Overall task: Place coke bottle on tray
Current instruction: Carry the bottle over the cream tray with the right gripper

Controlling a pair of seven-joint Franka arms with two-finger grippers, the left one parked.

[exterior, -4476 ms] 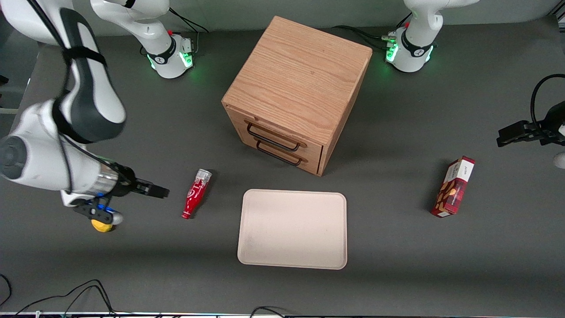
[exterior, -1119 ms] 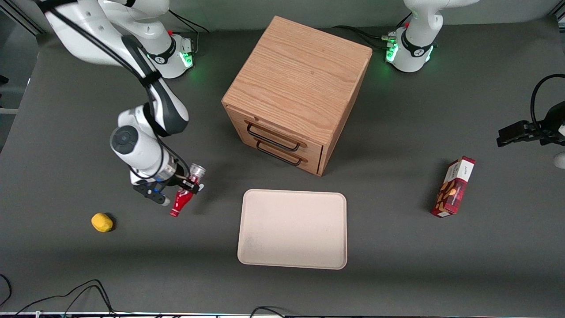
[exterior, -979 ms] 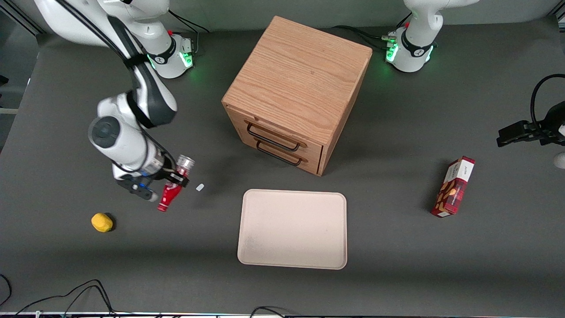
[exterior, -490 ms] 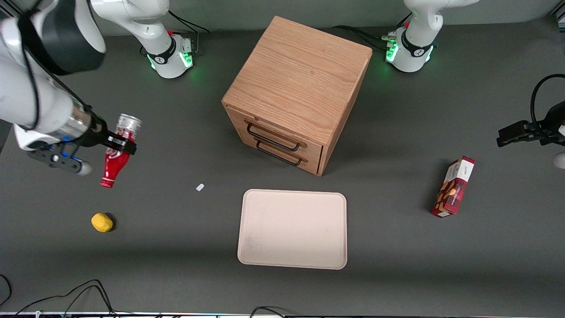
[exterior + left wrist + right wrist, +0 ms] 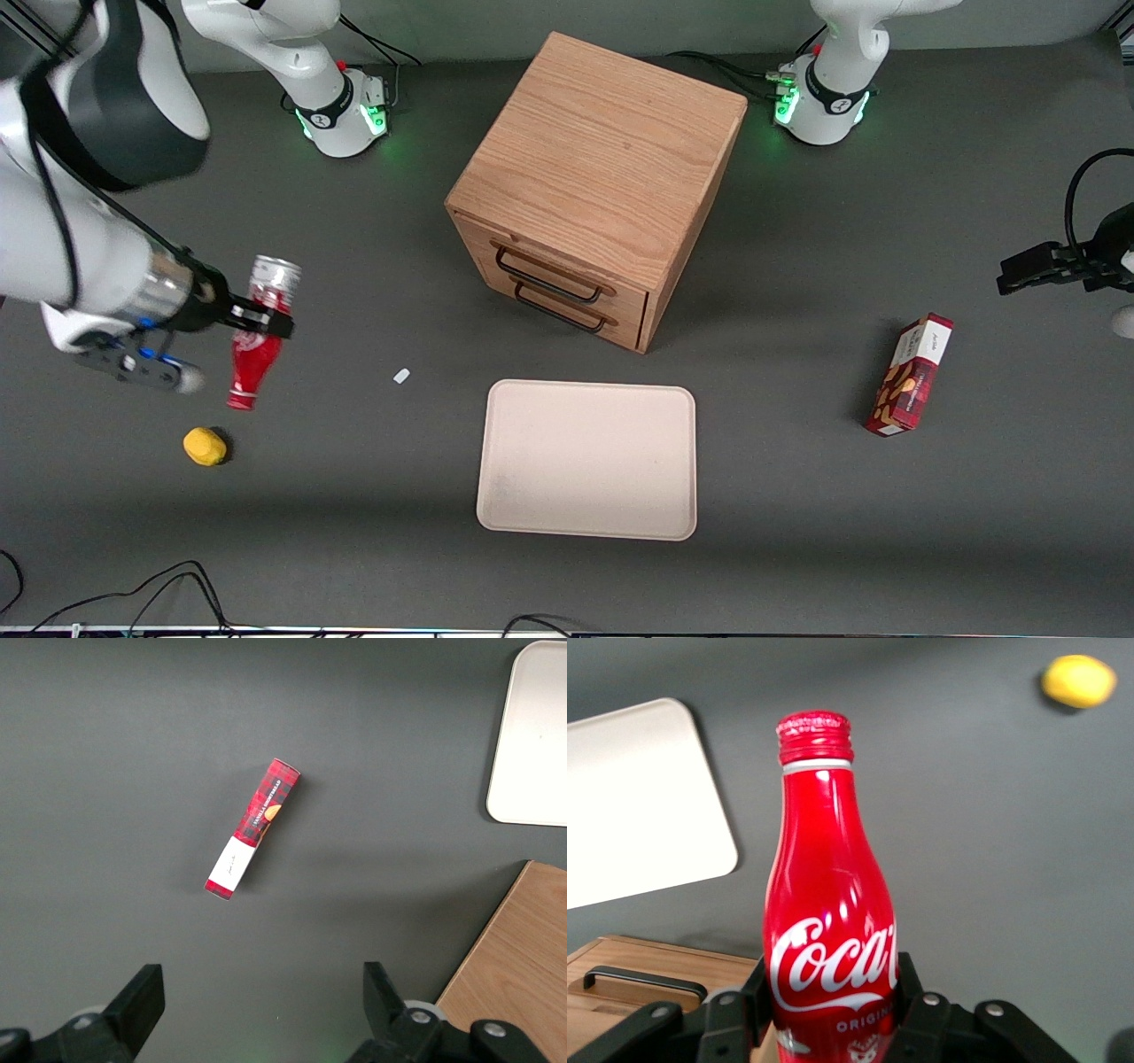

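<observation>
My right gripper point(image 5: 261, 324) is shut on the red coke bottle point(image 5: 252, 363) and holds it in the air toward the working arm's end of the table. The bottle's silver-grey wide end points away from the front camera and its narrow neck points toward it. In the right wrist view the bottle point(image 5: 828, 904) sits between the two fingers point(image 5: 757, 988) of the gripper point(image 5: 830, 992), its white script logo showing. The cream-beige tray point(image 5: 586, 459) lies flat in front of the wooden cabinet, well apart from the gripper. It also shows in the right wrist view point(image 5: 638, 797).
A wooden two-drawer cabinet point(image 5: 595, 182) stands mid-table, farther from the front camera than the tray. A yellow lemon-like object point(image 5: 205, 446) lies near the bottle's neck. A tiny white scrap point(image 5: 401, 376) lies between bottle and tray. A red snack box point(image 5: 910, 375) lies toward the parked arm's end.
The gripper took the bottle off the table and lifted it toward the working arm's end. In the last half second it moved with the bottle a little toward the front camera and toward the tray.
</observation>
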